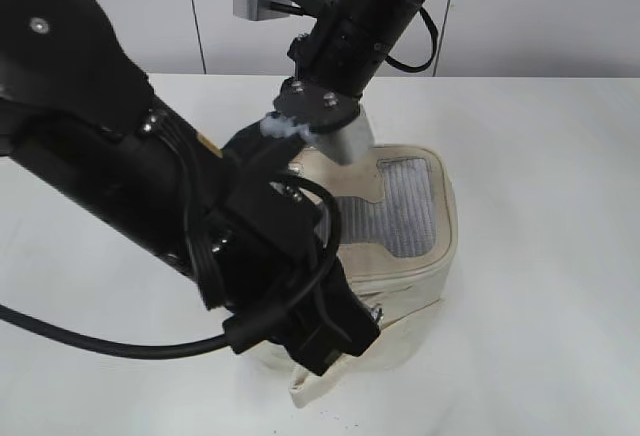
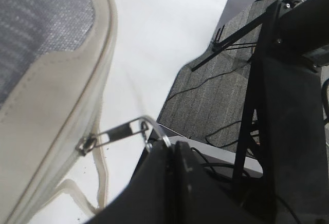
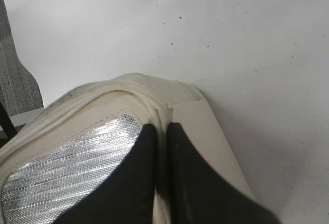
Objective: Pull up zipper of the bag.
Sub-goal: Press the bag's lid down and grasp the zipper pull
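Observation:
The cream-white bag (image 1: 425, 256) stands mid-table, its lid showing grey mesh (image 1: 405, 201). My left gripper (image 1: 345, 341) is at the bag's front corner. In the left wrist view its jaws (image 2: 169, 144) are shut on the round ring pull (image 2: 157, 130) of the zipper's silver slider (image 2: 86, 144), which sits on the rim of the bag's lid (image 2: 56, 100) with the pull tab stretched taut. The slider also shows in the exterior view (image 1: 377, 313). My right gripper (image 1: 320, 141) is shut on the bag's back rim; in the right wrist view the jaws (image 3: 162, 131) pinch the cream seam (image 3: 198, 121) beside the mesh (image 3: 67, 167).
The white table (image 1: 560, 206) spreads around the bag, with a white wall behind. The loose strap flap (image 1: 315, 391) lies in front of the bag, under my left arm. The table edge, grey floor with cables and a black stand (image 2: 267, 106) show in the left wrist view.

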Available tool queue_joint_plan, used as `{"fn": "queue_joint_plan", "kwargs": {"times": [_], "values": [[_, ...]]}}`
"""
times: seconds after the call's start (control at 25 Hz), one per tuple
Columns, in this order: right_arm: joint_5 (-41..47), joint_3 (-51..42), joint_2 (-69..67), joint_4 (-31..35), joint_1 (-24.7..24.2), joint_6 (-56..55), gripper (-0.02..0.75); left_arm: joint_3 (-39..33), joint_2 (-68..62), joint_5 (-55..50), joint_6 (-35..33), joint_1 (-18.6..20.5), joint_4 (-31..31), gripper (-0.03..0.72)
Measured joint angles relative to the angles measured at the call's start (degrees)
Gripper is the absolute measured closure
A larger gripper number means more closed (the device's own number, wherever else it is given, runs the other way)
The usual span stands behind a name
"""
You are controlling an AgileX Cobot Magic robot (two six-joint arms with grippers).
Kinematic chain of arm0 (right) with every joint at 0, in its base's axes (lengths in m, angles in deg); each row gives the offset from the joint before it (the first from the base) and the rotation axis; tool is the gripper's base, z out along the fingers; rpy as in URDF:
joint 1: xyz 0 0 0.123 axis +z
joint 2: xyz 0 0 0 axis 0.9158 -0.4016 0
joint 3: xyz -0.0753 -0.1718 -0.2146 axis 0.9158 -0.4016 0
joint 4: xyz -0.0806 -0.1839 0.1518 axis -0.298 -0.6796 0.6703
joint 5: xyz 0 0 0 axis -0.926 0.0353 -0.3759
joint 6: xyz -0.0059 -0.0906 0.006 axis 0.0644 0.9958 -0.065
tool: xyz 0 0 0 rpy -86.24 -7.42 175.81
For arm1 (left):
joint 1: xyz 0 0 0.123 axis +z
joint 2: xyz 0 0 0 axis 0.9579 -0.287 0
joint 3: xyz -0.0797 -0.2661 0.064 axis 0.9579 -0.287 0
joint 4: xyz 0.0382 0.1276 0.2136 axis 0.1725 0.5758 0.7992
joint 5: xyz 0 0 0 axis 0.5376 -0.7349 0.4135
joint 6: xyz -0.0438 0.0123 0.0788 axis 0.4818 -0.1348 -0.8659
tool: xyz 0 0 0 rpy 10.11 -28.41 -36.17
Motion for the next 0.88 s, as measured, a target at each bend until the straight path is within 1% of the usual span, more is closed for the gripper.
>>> {"fn": "queue_joint_plan", "kwargs": {"times": [0.4, 0.56, 0.64, 0.68, 0.8, 0.88], "values": [[0.0, 0.0, 0.0, 0.0, 0.0, -0.8, 0.702, 0.4, -0.6, -0.2, 0.0, -0.5, 1.4, 0.69], [0.0, 0.0, 0.0, 0.0, 0.1, -2.8, 0.696, 0.4, -0.5, -0.7, 0.6, -0.5, 1.5, 0.669], [0.0, 0.0, 0.0, 0.0, 0.1, -3.8, 0.661, 0.4, 0.0, -1.5, 1.7, -0.5, 1.6, 0.633], [0.0, 0.0, 0.0, 0.0, 0.1, -4.5, 0.626, 0.4, 0.4, -2.0, 2.0, -0.5, 1.6, 0.605], [-0.2, 0.0, 0.1, 0.0, 0.1, -6.5, 0.491, 0.4, 2.5, -2.4, 2.4, -0.2, 1.7, 0.513], [-0.2, 0.0, 0.2, -0.1, 0.1, -8.2, 0.402, 0.4, 4.0, -2.4, 2.4, 0.4, 2.9, 0.462]]}}
